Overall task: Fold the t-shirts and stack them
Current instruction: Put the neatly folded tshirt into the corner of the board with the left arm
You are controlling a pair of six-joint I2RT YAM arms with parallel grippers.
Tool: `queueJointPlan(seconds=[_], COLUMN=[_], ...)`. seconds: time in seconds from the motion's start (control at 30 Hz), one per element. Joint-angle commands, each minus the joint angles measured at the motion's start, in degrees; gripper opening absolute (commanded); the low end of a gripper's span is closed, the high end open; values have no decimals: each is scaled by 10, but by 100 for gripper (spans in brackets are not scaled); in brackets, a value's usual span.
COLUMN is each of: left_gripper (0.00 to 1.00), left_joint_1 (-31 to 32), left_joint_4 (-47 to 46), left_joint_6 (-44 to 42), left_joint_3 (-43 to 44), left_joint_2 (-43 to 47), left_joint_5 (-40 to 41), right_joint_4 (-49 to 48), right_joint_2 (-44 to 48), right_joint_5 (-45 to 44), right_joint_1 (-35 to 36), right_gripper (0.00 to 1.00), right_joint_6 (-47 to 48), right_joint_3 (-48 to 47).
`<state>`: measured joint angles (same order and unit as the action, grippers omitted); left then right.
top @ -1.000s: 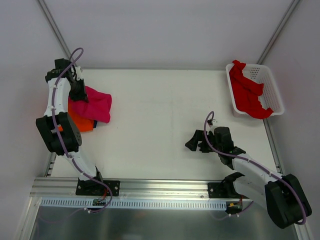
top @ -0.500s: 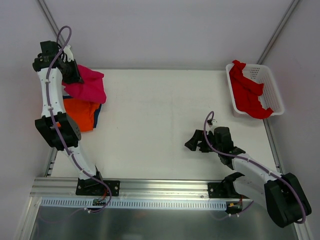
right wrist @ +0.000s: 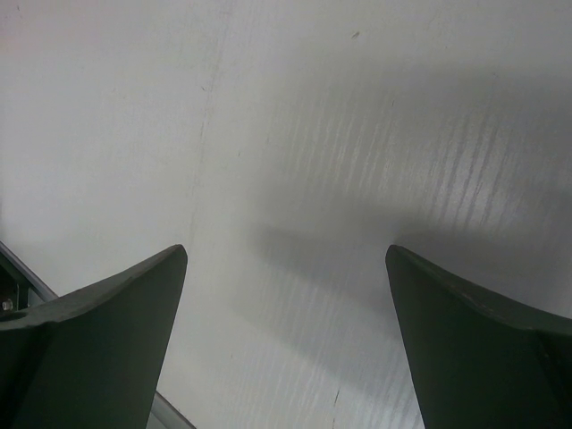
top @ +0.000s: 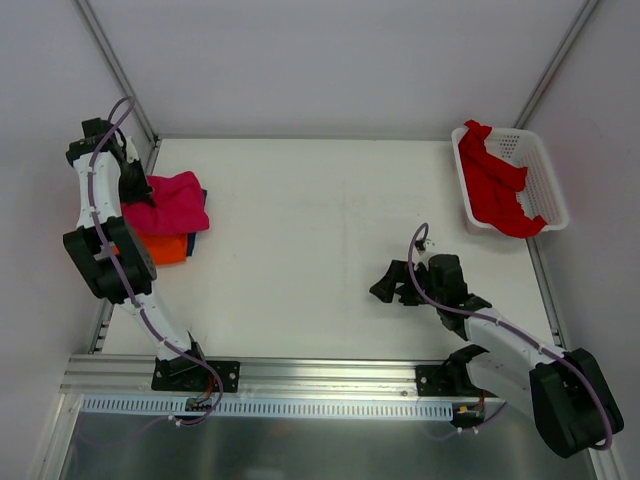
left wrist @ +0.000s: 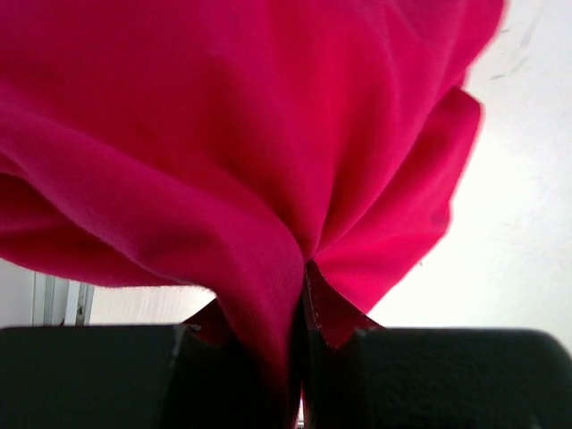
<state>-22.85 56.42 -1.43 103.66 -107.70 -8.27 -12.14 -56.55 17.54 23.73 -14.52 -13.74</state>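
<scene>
Magenta cloth fills the left wrist view: the crimson-pink t-shirt [left wrist: 223,134] gathers downward into a narrow pinch between the two dark fingers [left wrist: 134,375] of the left gripper [left wrist: 302,357], whose jaws are clamped tight on a fold of the fabric. Seen from above, this shirt is a loosely folded bundle at the far left corner of the table [top: 320,220], and the left gripper [top: 135,185] meets it at its left edge. It sits over the orange t-shirt [top: 165,248], a flat folded rectangle whose near part shows below the pink. A thin sliver of the navy t-shirt [top: 195,240] peeks out at the right edge of the same pile. The pink shirt partly hangs from the grip.

Well apart, at the far right corner, the red t-shirt [top: 495,190] lies crumpled in the white lattice basket [top: 545,175], draped over its left rim and spilling toward the near end.

Toward the near right of the table, the right gripper [top: 390,285] hovers low with its jaws spread wide and nothing between them; its wrist camera shows only bare white tabletop and a soft shadow between the two dark fingers [right wrist: 98,340]
</scene>
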Motion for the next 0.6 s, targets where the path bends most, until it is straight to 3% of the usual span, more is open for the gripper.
queueJointPlan(seconds=[0.0, 0.37, 0.43, 0.47, 0.57], left_gripper=[0, 0, 60, 99, 99], left_joint_1=[-18, -45, -45, -45, -45], left_joint_4=[11, 4, 4, 4, 4], left_joint_6=[13, 76, 89, 93, 111], left_joint_3=[-20, -55, -52, -52, -56], left_joint_2=[37, 8, 3, 1, 8], left_joint_5=[59, 191, 223, 233, 246], right_joint_4=[34, 50, 49, 48, 48], right_joint_2=[10, 18, 5, 0, -10], right_joint_5=[13, 3, 5, 5, 7], right_joint_1=[-3, -5, -4, -4, -4], right_gripper=[99, 100, 100, 99, 100], right_joint_6=[-7, -3, -1, 0, 1], right_joint_3=[13, 9, 3, 1, -1])
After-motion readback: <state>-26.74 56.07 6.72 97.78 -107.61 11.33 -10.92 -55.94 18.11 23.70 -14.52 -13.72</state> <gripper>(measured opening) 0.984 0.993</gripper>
